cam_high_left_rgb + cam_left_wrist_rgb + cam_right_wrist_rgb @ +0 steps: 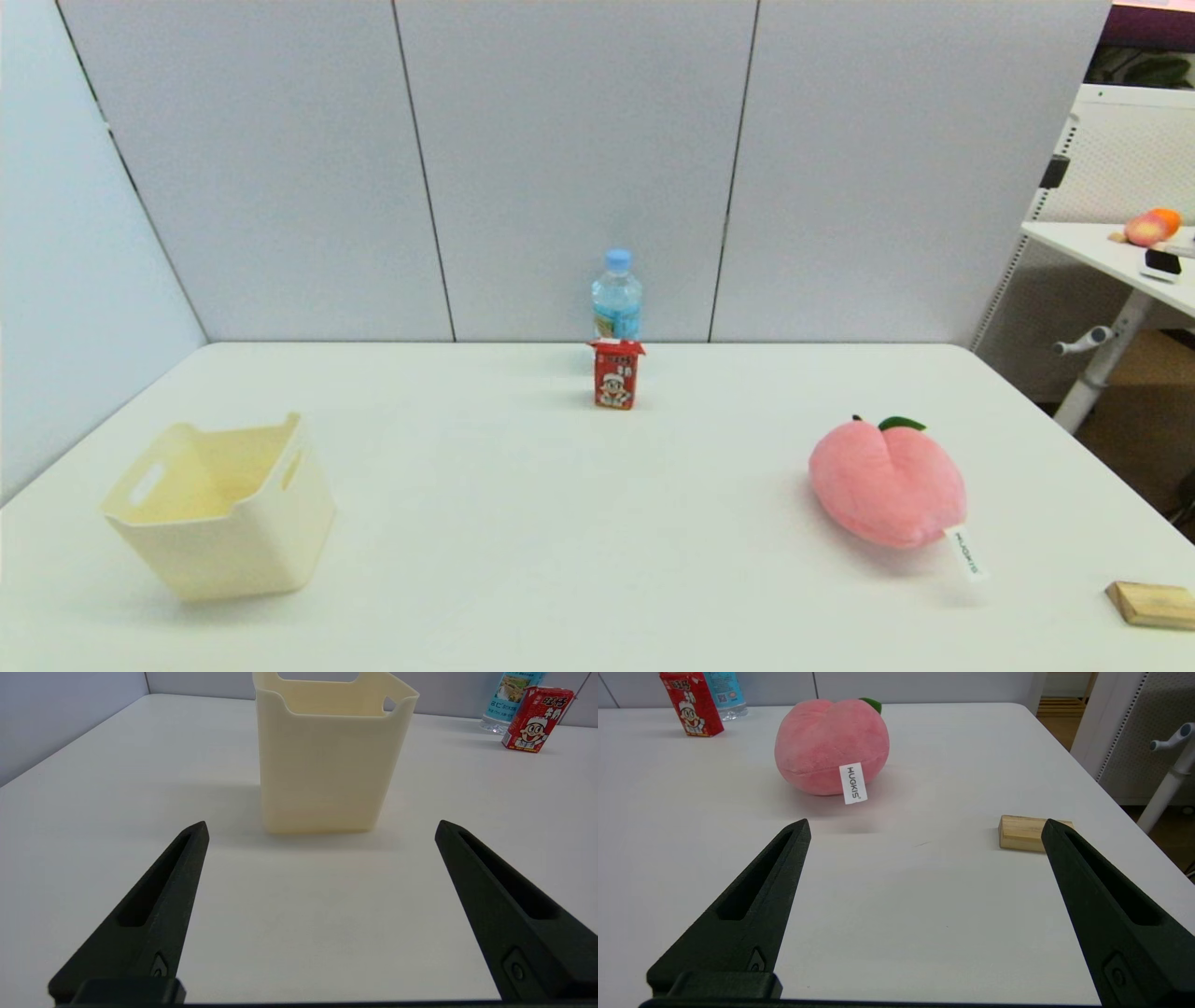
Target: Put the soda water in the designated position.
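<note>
Two grippers, left gripper [321, 828] and right gripper [926, 826], are waiting spread and empty; soda water bottle [616, 299] is standing far back, half-screened behind red drink carton [615, 373].

Soda water [616, 297] lower part hidden behind red drink carton [615, 374]; wooden block [1153, 604] cut by edge.

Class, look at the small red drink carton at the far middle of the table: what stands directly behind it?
The soda water stands upright behind the red carton, cap and upper label showing. In the head view the carton covers its base. Both grippers, left and right, are open, far from it.
</note>
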Controlling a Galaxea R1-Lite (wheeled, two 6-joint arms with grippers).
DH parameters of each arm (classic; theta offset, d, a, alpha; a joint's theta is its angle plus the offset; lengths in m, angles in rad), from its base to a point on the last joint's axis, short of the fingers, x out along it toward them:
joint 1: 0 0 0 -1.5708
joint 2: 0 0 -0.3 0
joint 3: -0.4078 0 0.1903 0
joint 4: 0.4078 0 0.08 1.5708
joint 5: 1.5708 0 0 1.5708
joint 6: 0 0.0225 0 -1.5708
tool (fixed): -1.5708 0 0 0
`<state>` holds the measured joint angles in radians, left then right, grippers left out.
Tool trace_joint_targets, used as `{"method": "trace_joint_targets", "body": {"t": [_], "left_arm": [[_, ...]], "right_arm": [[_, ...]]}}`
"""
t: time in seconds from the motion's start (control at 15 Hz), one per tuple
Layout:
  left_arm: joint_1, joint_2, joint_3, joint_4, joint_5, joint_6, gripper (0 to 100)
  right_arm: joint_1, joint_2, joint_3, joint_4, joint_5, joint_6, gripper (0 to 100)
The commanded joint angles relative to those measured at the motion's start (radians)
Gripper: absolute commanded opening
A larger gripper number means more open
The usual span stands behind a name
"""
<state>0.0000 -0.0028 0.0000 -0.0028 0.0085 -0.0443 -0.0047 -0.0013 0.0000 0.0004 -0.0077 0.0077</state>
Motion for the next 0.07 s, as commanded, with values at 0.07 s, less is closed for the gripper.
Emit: {"method": "trace_joint_targets", "body": {"t": [0.07], "left_arm": [[0.000, 0.003, 0.000, 0.000, 0.001, 0.000, 100]], "right_arm": [[0.000, 0.000, 0.000, 0.000, 0.002, 0.000, 100]]}}
